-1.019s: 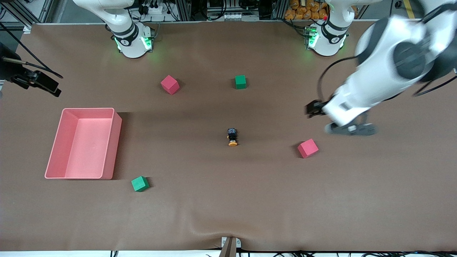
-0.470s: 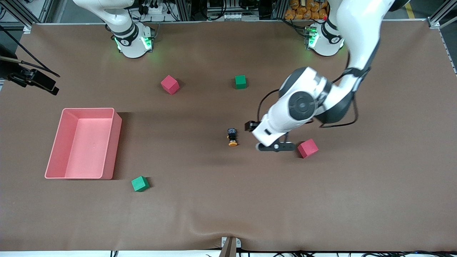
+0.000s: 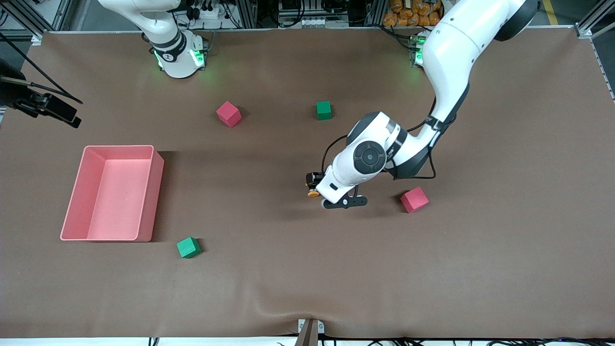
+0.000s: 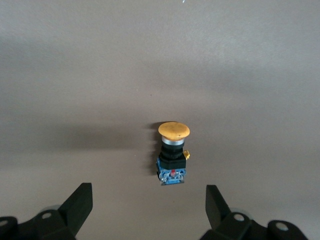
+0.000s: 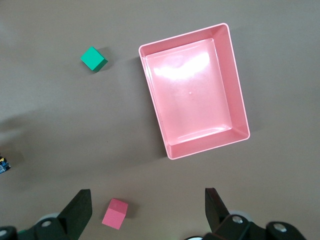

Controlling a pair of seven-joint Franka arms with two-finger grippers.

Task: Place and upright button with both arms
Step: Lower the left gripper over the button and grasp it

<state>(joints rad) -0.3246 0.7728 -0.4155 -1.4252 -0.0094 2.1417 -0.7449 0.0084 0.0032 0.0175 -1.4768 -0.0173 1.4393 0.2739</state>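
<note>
The button [image 3: 313,193] lies on its side on the brown table mat, orange cap toward the front camera, partly covered by my left hand. In the left wrist view the button [image 4: 172,155] lies just ahead of the fingertips, between their lines and nearer one finger. My left gripper [image 3: 321,188] hangs low over it, open and empty [image 4: 148,200]. My right gripper [image 5: 147,205] is open and empty, high over the table near the pink bin [image 5: 180,40]; a corner of the button [image 5: 3,166] shows at the edge of its view.
The pink bin [image 3: 156,192] stands toward the right arm's end. A pink cube [image 3: 414,199] lies beside my left hand. Another pink cube [image 3: 228,114] and a green cube [image 3: 324,110] lie nearer the bases. A green cube [image 3: 188,247] lies near the bin.
My left arm has swung in from its end of the table, past the pink cube, and now hangs over the button. The button has not moved.
</note>
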